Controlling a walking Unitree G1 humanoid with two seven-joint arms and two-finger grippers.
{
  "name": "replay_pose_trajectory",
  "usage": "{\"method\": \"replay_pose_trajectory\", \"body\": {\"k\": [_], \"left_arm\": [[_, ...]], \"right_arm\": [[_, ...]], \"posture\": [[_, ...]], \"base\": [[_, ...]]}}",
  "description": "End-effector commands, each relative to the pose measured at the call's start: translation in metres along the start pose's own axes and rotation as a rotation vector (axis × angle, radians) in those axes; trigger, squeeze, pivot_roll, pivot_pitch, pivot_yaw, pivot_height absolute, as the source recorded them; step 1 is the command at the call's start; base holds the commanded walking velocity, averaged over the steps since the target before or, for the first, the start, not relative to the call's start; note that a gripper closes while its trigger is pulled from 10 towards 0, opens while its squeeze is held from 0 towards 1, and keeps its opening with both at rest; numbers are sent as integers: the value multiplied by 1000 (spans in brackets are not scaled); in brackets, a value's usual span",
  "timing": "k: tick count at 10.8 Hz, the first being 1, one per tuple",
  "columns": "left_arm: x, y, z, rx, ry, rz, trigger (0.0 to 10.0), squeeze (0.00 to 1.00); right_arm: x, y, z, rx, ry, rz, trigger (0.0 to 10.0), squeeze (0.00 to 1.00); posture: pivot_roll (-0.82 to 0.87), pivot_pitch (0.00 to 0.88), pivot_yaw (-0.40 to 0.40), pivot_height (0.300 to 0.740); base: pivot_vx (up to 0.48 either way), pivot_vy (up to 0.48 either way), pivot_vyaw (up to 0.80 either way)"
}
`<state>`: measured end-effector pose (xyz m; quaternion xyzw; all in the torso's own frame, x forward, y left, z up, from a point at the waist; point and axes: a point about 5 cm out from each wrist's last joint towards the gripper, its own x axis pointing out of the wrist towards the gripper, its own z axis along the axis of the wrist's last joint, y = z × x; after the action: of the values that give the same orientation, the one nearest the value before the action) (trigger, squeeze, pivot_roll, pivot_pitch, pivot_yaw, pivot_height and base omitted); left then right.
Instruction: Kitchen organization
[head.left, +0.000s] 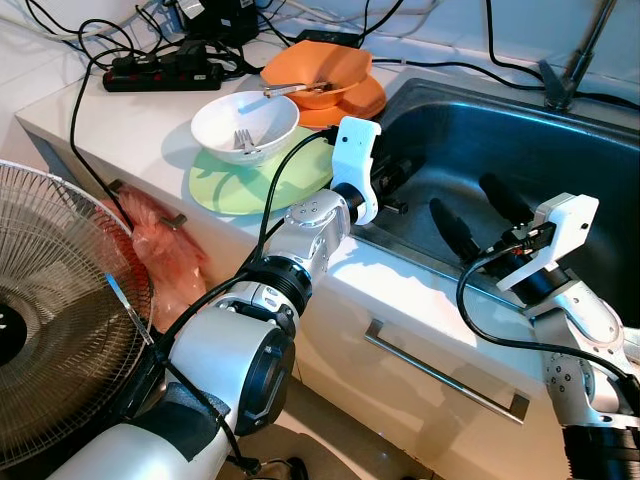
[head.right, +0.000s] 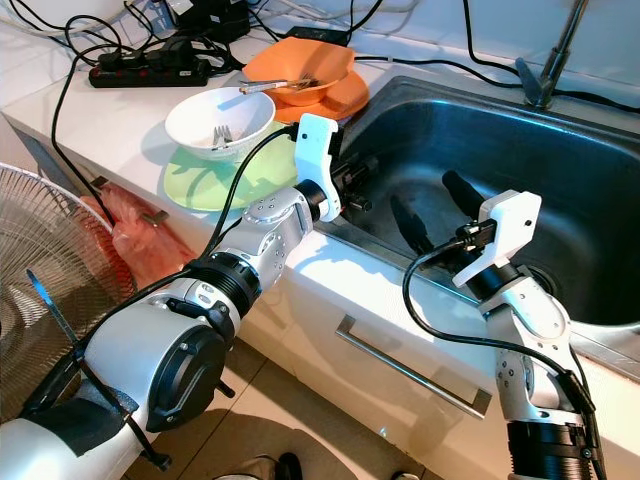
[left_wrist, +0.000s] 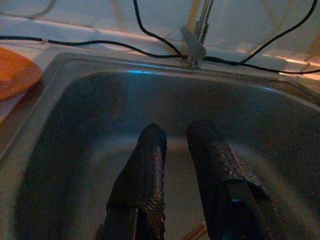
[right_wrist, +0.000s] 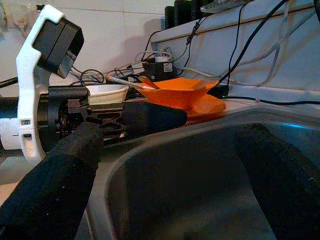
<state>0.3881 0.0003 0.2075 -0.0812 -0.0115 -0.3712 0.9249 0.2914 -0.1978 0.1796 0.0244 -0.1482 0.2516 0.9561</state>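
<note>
A white bowl (head.left: 245, 125) holding a fork sits on a pale green plate (head.left: 250, 180) on the counter. Behind it an orange bowl (head.left: 320, 72) with a utensil rests on an orange plate (head.left: 365, 100). My left gripper (head.left: 392, 190) reaches over the left rim of the steel sink (head.left: 560, 150). Its fingers (left_wrist: 150, 160) are nearly together with nothing between them. My right gripper (head.left: 462, 195) hovers inside the sink basin, open wide and holding nothing. In the right wrist view it faces the left gripper and the orange bowl (right_wrist: 180, 92).
A faucet (head.left: 575, 60) stands behind the sink. A black power strip (head.left: 160, 72) and tangled cables lie at the counter's back. A fan (head.left: 50, 300) stands at the near left beside a red plastic bag (head.left: 165, 245). A drawer handle (head.left: 440, 375) is below the counter edge.
</note>
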Motion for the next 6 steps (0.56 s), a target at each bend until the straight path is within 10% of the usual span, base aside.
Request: {"method": "replay_pose_trajectory", "body": {"k": [1, 6], "left_arm": [[5, -2, 20, 92, -59, -8, 10000, 0], [-21, 28, 77, 527, -360, 235, 10000, 0]], "right_arm": [[-10, 2, -24, 73, 75, -26, 10000, 0], [-4, 4, -29, 95, 75, -24, 10000, 0]], "posture": [[-102, 132, 151, 740], [-38, 126, 139, 740]], "base": [[0, 0, 0], [0, 0, 0]]}}
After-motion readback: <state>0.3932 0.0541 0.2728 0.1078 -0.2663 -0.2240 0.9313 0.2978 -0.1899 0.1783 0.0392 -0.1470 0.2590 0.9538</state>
